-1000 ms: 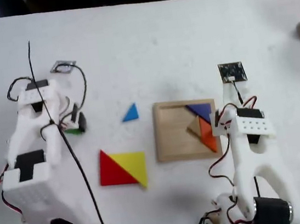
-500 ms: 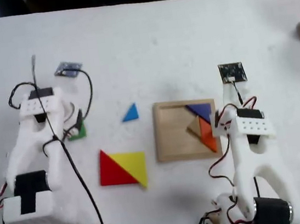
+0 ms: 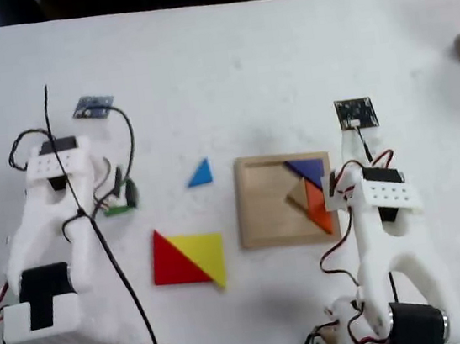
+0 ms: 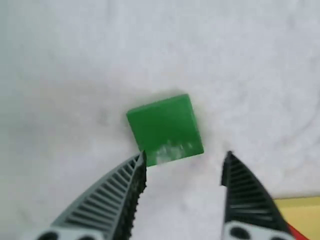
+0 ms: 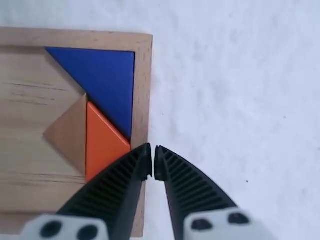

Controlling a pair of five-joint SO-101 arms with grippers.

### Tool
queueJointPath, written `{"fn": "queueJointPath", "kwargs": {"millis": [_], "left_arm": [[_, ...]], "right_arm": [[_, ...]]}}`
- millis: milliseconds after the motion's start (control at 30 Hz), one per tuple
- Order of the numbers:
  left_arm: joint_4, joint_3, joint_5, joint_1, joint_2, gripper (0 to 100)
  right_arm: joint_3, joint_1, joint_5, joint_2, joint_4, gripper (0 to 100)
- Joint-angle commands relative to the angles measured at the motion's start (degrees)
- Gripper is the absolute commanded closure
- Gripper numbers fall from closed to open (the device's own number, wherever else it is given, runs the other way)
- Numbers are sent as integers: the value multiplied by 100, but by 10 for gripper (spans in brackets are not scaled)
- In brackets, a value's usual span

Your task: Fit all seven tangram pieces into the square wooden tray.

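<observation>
My left hand (image 4: 185, 156) gapes open over the green square (image 4: 165, 129), left in the high view; my right hand (image 5: 153, 150), closed and empty, hovers at the tray (image 5: 142, 75) rim.

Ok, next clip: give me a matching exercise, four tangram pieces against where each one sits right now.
Pieces:
1. green square
2. dark blue triangle
3. yellow triangle
4. small light blue triangle

Places:
A. on the table, edge to edge with the red triangle
B. inside the tray
C. alone on the table, apart from the tray
D. at the tips of the open left gripper

Pairs: 1-D, 2-B, 3-A, 4-C
</observation>
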Motion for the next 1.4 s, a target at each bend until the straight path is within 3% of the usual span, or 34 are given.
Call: {"fn": "queueJointPath", "kwargs": {"millis": [0,100,333,767,833,933,1233,1367], "left_arm": [[-554,352,255,-101,-268,697],[-1134,826,308,-101,-251,709],[-1099,211,457,-470,119,723],[-1090,0,448,-462,356,731],[-1116,0,448,-470,356,793],[-1143,-44,448,-462,391,980],[-1029,-114,448,-462,347,980],[-105,-484,448,-101,145,980]], "right_arm": [[-44,13,70,-207,-92,974],[-44,13,79,-207,-92,974],[-35,13,79,-207,-92,974],[-35,13,79,-207,-92,974],[-35,13,79,-207,-92,974],[-35,13,79,-207,-92,974],[-35,13,79,-215,-84,974],[-35,57,79,-268,-75,978]]}}
